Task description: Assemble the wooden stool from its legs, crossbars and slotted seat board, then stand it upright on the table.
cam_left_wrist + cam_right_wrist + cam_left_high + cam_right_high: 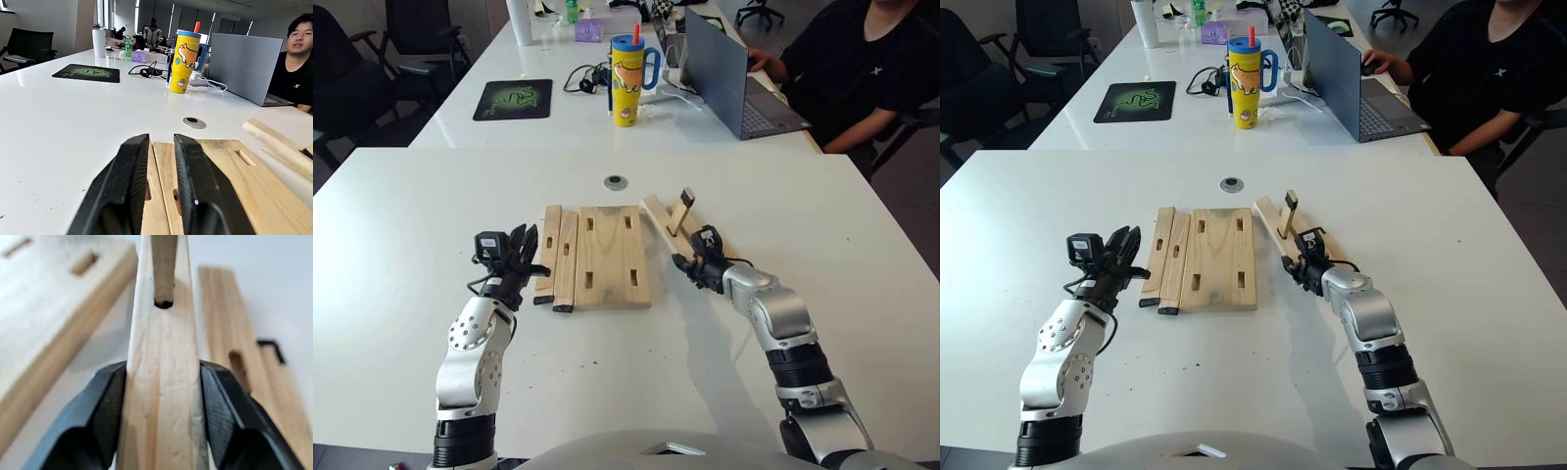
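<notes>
My left claw (532, 253) sits low over the table (411, 215), fingers parted, tips just beside two slotted legs (569, 266). The seat board (612, 257) lies flat between my claws. My right claw (691, 266) clamps the near end of a third leg (656, 213). A crossbar (683, 210) stands upright from it.

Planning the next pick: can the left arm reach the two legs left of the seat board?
Likely yes: the open left gripper sits right at the two legs, with nothing in between.
</notes>
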